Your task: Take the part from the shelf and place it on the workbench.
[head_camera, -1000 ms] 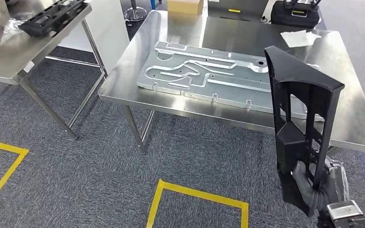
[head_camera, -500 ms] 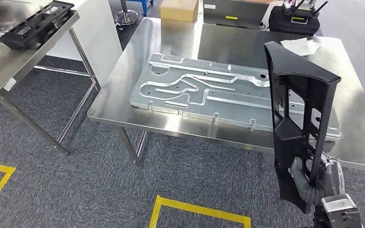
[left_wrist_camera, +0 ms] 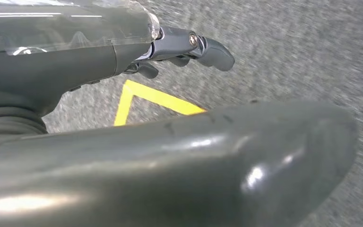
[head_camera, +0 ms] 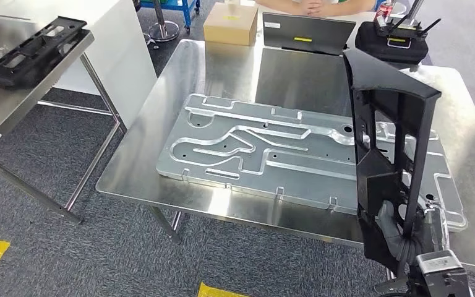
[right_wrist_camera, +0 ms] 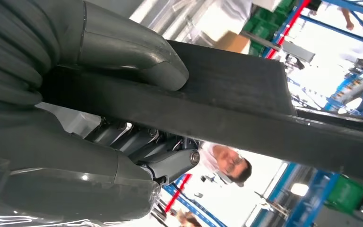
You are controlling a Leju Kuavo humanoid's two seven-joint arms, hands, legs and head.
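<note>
Desk [head_camera: 161,185] looks bigger and closer now than a moment ago, because the robot has walked up to it, so the whole picture has shifted. That means putting the part down is probably next. On the desk lies a big silver plate [head_camera: 253,148]. The black part [head_camera: 386,142] stands upright, above the desk's near edge, same as before. The right hand [head_camera: 402,238] holds its bottom end tight. The left hand [left_wrist_camera: 189,45] hangs over the floor, fingers apart, holding nothing.
</note>
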